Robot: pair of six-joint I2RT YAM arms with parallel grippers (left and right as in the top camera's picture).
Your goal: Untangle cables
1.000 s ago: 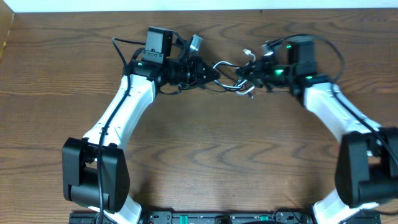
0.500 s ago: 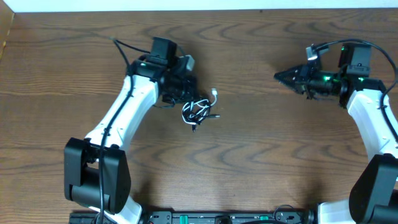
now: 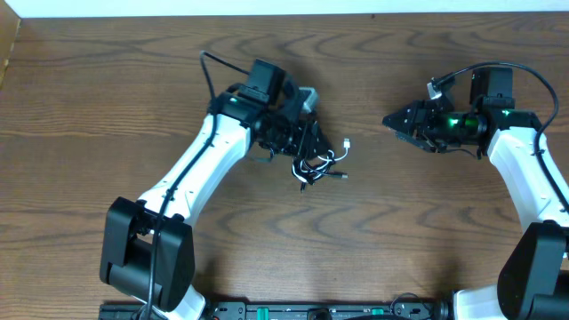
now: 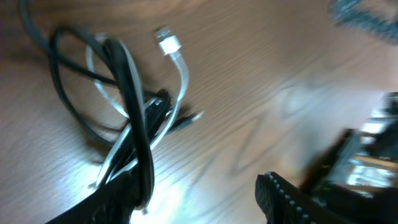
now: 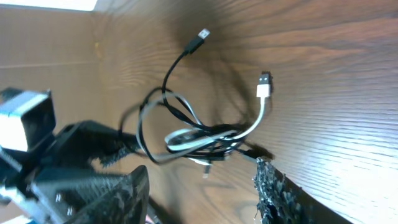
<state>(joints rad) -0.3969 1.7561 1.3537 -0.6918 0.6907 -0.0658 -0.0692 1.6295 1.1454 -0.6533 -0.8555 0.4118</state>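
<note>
As seen from the overhead camera, the white cable (image 3: 344,147) and the black cable (image 3: 331,174) are found together in one small knot on the wooden table (image 3: 107,98), near its middle. The left gripper (image 3: 307,142) is placed just beside this knot, at its upper left edge. The right gripper (image 3: 388,118) is pointed toward the knot but is kept well apart from it, with bare wood between. From this height it cannot be told how the jaws of the left gripper stand.

In the left wrist view, the jaws of the left gripper (image 4: 199,186) are shown wide apart, and only the table is seen between them. The black cable (image 4: 57,74) is laid in a large loop at the upper left, and the white cable (image 4: 183,68) is bent over it and ended in a white plug (image 4: 168,42). Several strands are led down to the fingertip (image 4: 118,202) at the lower left; whether they are touched by it cannot be told, since the picture is blurred.

In the right wrist view, the jaws of the right gripper (image 5: 202,180) are also held apart, and nothing is clamped. The knot is seen ahead of the fingers, with the black plug (image 5: 199,34) raised above it and the white plug (image 5: 264,84) to its right. The left arm (image 5: 74,149) is visible just beside the knot.
</note>
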